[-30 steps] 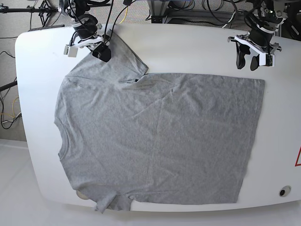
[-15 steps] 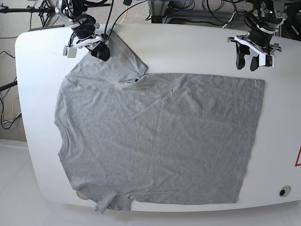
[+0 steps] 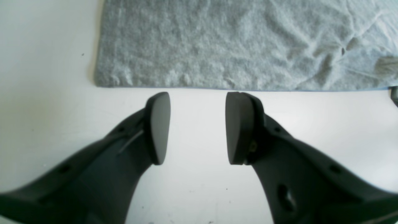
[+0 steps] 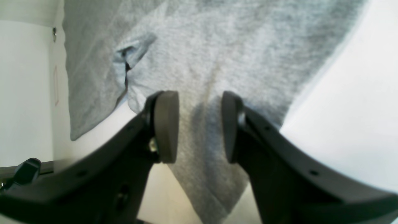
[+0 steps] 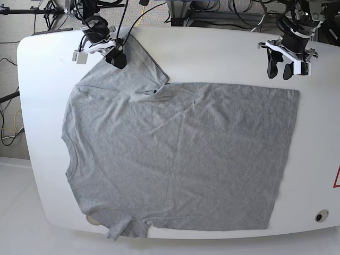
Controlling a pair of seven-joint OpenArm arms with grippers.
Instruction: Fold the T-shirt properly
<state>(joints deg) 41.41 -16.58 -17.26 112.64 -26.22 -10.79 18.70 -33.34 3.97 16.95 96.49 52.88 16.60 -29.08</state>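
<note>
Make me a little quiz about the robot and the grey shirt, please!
1. True or false: the left hand is pinching the T-shirt.
2. Pick one: the right hand is over A) a sleeve, B) the neck hole, C) the bottom hem.
3. Fill the gap: the T-shirt lies spread flat on a white ____.

Key
1. False. Its fingers are apart over the bare top, just off the cloth's edge.
2. A, the sleeve.
3. table
</note>
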